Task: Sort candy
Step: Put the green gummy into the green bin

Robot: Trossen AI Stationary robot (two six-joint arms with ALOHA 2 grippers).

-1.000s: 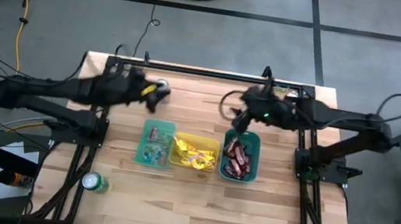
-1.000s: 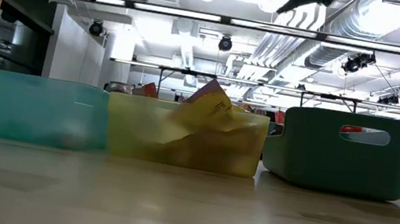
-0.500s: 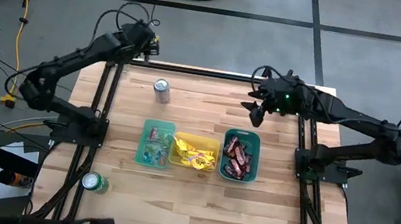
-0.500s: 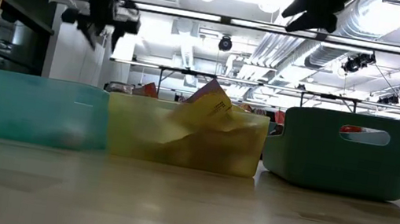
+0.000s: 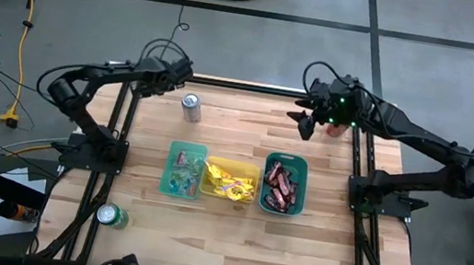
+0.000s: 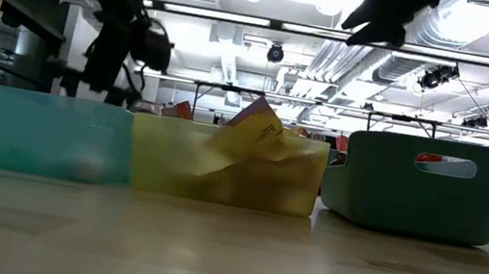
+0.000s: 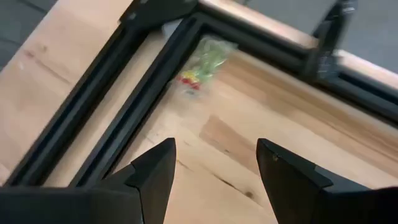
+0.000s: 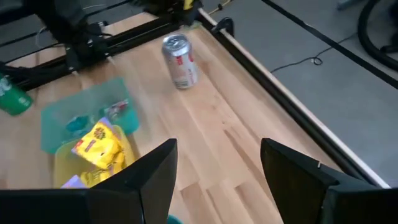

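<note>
Pale wood-plank table amid grey floor

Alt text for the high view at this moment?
Three bins sit in a row mid-table: teal bin, yellow bin with yellow packets, green bin with dark bars. Both grippers hang open and empty near the far edge, left gripper beside a silver can, right gripper opposite.

Honestly can't read a single word or number anywhere. The yellow packets in the yellow bin have dark print, and the silver can has red markings, but nothing's legible.
</note>
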